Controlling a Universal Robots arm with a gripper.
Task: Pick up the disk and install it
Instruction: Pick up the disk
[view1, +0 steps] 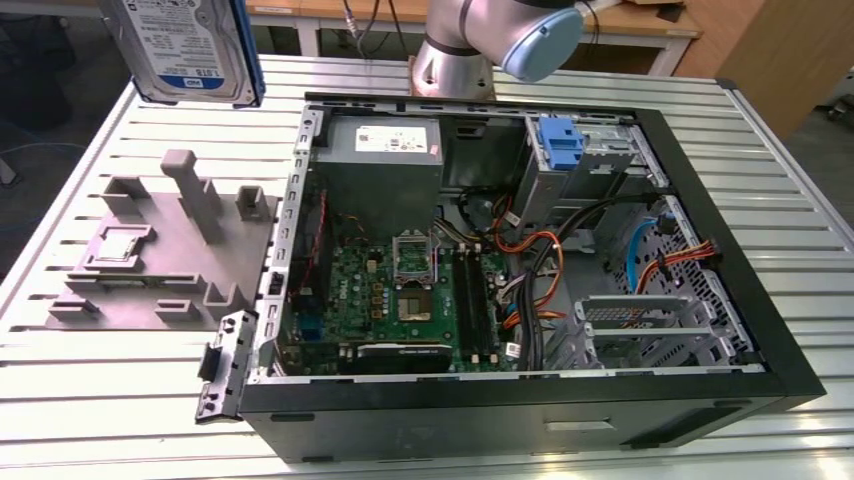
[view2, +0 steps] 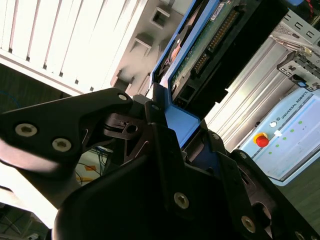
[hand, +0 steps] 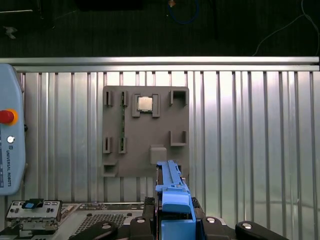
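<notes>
The disk (view1: 187, 45) hangs in the air above the table's far corner on the exterior view's left, its white-and-blue label facing the camera and a blue carrier along its edge. In the second wrist view my gripper (view2: 172, 125) is shut on the blue carrier, and the disk's (view2: 200, 55) green circuit-board side shows beyond the black fingers (view2: 125, 127). In the first wrist view the disk (hand: 172, 192) is an edge-on blue strip rising from the gripper (hand: 175, 220), high above the grey fixture block (hand: 145, 132).
The open computer case (view1: 747, 330) lies on the slatted metal table (view1: 120, 400), with another blue carrier (view1: 561, 140) in its drive bay. The grey fixture block (view1: 160, 250) holds a small silver chip (hand: 145, 103). A pendant with a red button (hand: 10, 145) lies on the table.
</notes>
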